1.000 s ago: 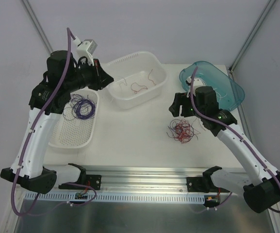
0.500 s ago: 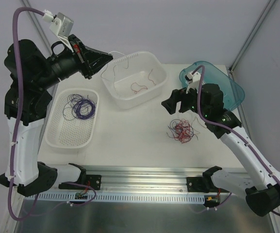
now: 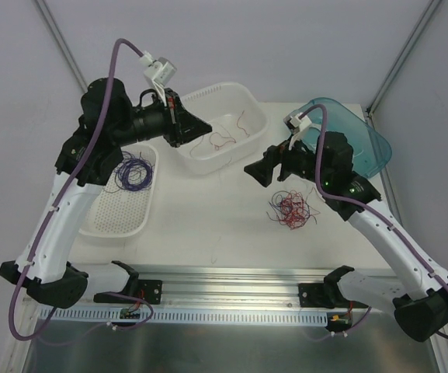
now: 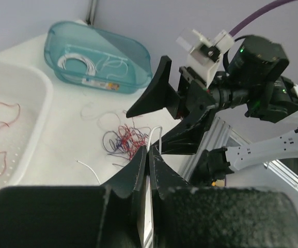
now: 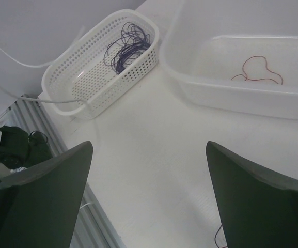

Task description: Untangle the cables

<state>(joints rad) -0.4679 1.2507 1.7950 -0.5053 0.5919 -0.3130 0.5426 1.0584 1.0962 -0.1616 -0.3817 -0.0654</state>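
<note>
Red, purple and white hair-fine cables (image 3: pixel 289 208) lie knotted on the white tabletop (image 3: pixel 208 225) near the right gripper (image 5: pixel 149 150), spread wide seemingly for a pick, while the left gripper (image 4: pixel 149 154) pinches what looks like one white strand (image 4: pixel 157 135), lifted clear for sorting.

- Tabletop (image 3: pixel 208 225): white, matt, smooth.
- Basket (image 3: pixel 140 227), left edge: white plastic, perforated, satin.
- Tub (image 3: pixel 217 88), far edge: milky plastic, smooth, faintly translucent.
- Bin (image 3: pixel 367 140), far right corner: teal plastic, see-through, glossy.
- Cables (image 3: pixel 289 208): hair-fine wires with smooth red, purple and white sheaths.
- White cable (image 4: pixel 155 132): fine, smooth sheath.
- Rail (image 3: pixel 231 277), near edge: bare metal, brushed, bright sheen.
- Left gripper (image 4: pixel 149 154) fingers (image 4: pixel 164 178): black plastic, matt, grainy.
- Right gripper (image 5: pixel 149 145) fingers (image 5: pixel 252 196): dark plastic, matt, smooth.
- Arm shells (image 3: pixel 53 225): white plastic, glossy.
</note>
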